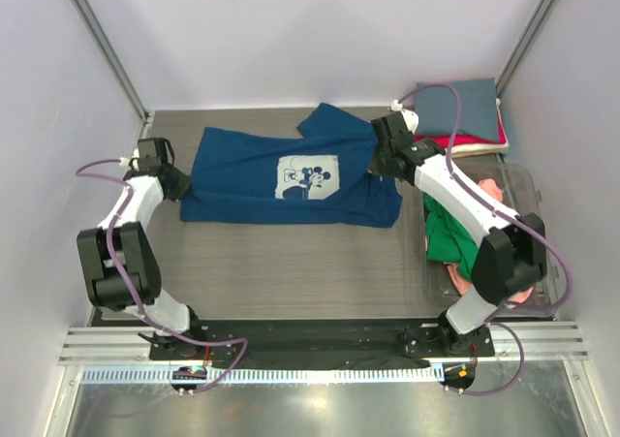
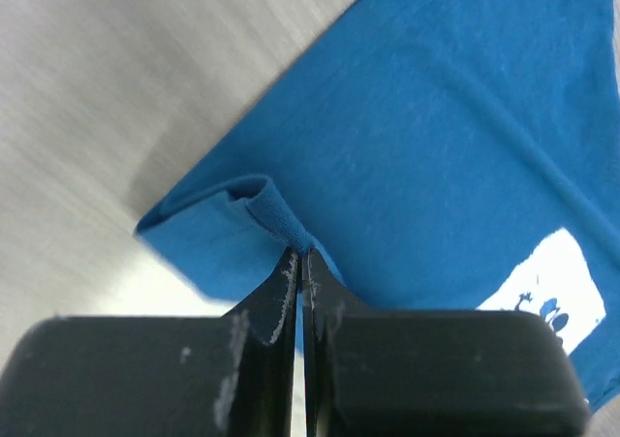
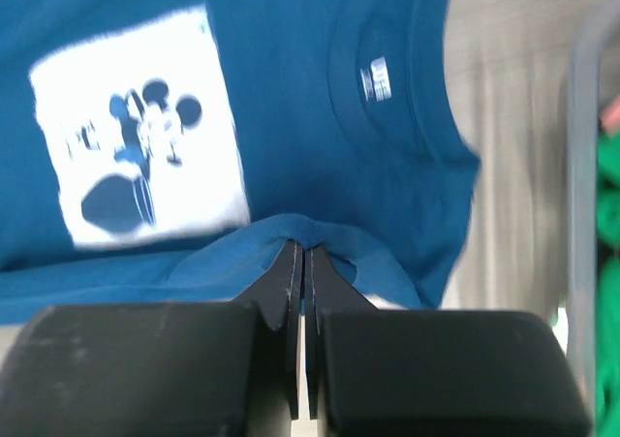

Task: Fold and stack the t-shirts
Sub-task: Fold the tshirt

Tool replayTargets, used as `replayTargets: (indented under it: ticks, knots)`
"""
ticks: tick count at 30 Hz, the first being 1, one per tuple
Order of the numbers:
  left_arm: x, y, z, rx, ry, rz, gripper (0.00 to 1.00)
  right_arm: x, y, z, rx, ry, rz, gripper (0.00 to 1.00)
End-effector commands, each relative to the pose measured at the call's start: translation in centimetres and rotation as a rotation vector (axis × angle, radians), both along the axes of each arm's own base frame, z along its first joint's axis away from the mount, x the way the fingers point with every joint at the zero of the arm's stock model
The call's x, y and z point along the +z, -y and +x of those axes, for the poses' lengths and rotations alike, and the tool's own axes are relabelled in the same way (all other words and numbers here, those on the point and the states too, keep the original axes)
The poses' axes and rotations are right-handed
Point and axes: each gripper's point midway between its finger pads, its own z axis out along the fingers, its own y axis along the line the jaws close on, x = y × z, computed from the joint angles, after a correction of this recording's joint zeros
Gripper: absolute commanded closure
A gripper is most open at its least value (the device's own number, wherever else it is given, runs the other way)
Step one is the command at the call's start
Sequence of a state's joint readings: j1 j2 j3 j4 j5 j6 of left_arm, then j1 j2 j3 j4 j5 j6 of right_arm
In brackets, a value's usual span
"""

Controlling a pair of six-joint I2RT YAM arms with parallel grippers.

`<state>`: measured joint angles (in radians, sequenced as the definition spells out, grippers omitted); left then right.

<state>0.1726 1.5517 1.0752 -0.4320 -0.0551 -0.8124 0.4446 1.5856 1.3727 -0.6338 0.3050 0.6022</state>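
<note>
The navy blue t-shirt (image 1: 281, 175) with the pale Mickey Mouse print lies spread across the middle of the table, print up. My left gripper (image 1: 176, 183) is shut on its left hem edge; in the left wrist view the gripper (image 2: 299, 255) pinches a fold of blue cloth (image 2: 436, 146). My right gripper (image 1: 380, 164) is shut on the shirt's right side near the sleeve; in the right wrist view the gripper (image 3: 303, 248) pinches blue cloth (image 3: 291, 88) below the collar. A slate-grey shirt (image 1: 463, 108) tops a folded stack with red and cream ones (image 1: 475, 144). Green (image 1: 448, 238) and salmon-pink shirts (image 1: 492, 189) lie in a bin.
A clear plastic bin (image 1: 531, 195) stands at the right edge of the table. The folded stack sits in the back right corner. White walls close in the table on left, back and right.
</note>
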Motion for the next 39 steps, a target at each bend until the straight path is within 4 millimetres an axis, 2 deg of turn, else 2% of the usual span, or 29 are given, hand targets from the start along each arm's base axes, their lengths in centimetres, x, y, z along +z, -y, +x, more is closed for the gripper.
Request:
replayTargets:
  ticks: [1,5,6,8,10,12,13,15,16,17,18,20,21,22,23,24,25,26,27,28,29,30,31,32,33,34,35,37,39]
  knots:
    - [0.5,-0.2,2.3,-0.038,0.014,-0.002,1.0,2.4,-0.2,3.8,0.038,0.078,0.006,0.99]
    - [-0.5,-0.2,3.7,-0.044,-0.013,-0.019,1.0,2.7,0.1,6.7,0.042,0.087,0.004,0.99]
    - [-0.8,-0.2,3.9,-0.048,-0.018,-0.023,1.0,1.6,0.3,7.3,0.042,0.066,-0.01,0.99]
    - [-1.4,-0.4,4.7,-0.051,-0.031,-0.023,1.0,1.7,0.2,8.3,0.054,0.074,-0.017,0.99]
    - [-2.5,-0.4,4.9,-0.059,-0.074,-0.027,1.0,0.5,0.6,9.3,0.048,0.051,-0.027,0.99]
    - [-2.4,-0.8,5.5,-0.06,-0.081,-0.012,1.0,0.6,0.8,10.3,0.042,0.06,-0.028,0.99]
    - [-3.1,-1.1,5.4,-0.052,-0.109,-0.003,1.0,-0.6,1.4,11.0,0.03,0.038,-0.03,0.99]
    - [-2.9,-1.6,6.1,-0.044,-0.103,0.018,1.0,-0.5,1.2,12.4,0.039,0.049,-0.014,0.99]
    - [-3.0,-1.9,6.1,-0.036,-0.119,0.03,1.0,-1.9,1.2,13.1,0.04,0.028,-0.017,0.99]
    - [-2.3,-2.1,7.2,-0.04,-0.1,0.037,0.99,-1.2,1.5,14.4,0.035,0.053,-0.01,0.99]
    - [-2.0,-2.2,7.7,-0.045,-0.094,0.039,0.96,-1.3,1.7,15.3,0.032,0.058,-0.008,0.94]
    - [-1.0,-1.5,8.6,-0.11,-0.085,0.019,0.73,-1.3,1.9,17.6,0.035,0.073,0.007,0.45]
    - [0.2,-1.5,9.1,-0.131,-0.09,0.023,0.47,-1.4,2.7,18.0,0.034,0.06,-0.009,0.24]
    - [0.8,-0.8,9.1,-0.161,-0.086,0.007,0.39,-1.7,3.4,18.2,0.013,0.041,-0.032,0.06]
    - [1.4,-0.9,8.8,-0.172,-0.083,0.016,0.32,-0.8,4.3,18.8,-0.019,0.053,-0.054,0.04]
    - [1.8,-0.8,7.8,-0.168,-0.086,0.028,0.21,-0.6,5.3,18.2,-0.044,0.035,-0.083,0.03]
    - [2.2,-0.8,7.1,-0.166,-0.08,0.033,0.19,-0.5,5.7,17.6,-0.057,0.029,-0.088,0.03]
    - [2.1,-0.7,6.2,-0.164,-0.08,0.031,0.18,-3.0,6.2,15.8,-0.069,-0.037,-0.099,0.03]
    - [2.1,-1.2,5.8,-0.136,-0.07,0.062,0.18,-0.2,6.0,15.1,-0.07,0.033,-0.061,0.03]
    - [1.4,-0.9,3.5,-0.121,-0.083,0.056,0.18,-0.6,5.0,14.0,-0.046,0.025,0.005,0.03]
    - [1.0,-0.6,2.7,-0.11,-0.077,0.046,0.18,-4.2,5.0,10.8,-0.04,-0.06,0.013,0.04]
    - [1.2,-0.5,2.6,-0.084,-0.033,0.033,0.18,-2.7,4.9,9.3,-0.033,-0.028,0.051,0.04]
    - [1.3,0.0,1.8,-0.078,-0.011,0.015,0.19,-2.8,4.5,8.4,-0.028,-0.012,0.083,0.04]
    - [-0.5,0.5,0.2,-0.076,-0.039,-0.005,0.2,-5.9,4.3,5.5,-0.026,-0.094,0.113,0.05]
    - [-0.8,0.6,0.1,-0.061,-0.017,-0.016,0.21,-4.9,4.1,4.6,-0.022,-0.063,0.145,0.05]
    - [-1.2,0.7,-0.3,-0.055,-0.011,-0.02,0.21,-5.5,4.0,3.5,-0.019,-0.076,0.159,0.06]
    - [-2.1,0.8,-1.3,-0.045,-0.023,-0.021,0.21,-7.6,3.9,1.5,-0.017,-0.129,0.176,0.07]
    - [-2.6,0.6,-1.3,-0.02,-0.015,-0.023,0.2,-7.8,3.3,0.1,0.009,-0.137,0.217,0.08]
    - [-3.5,0.8,-1.6,-0.009,-0.025,-0.039,0.21,-9.4,3.2,-1.4,0.014,-0.178,0.226,0.09]
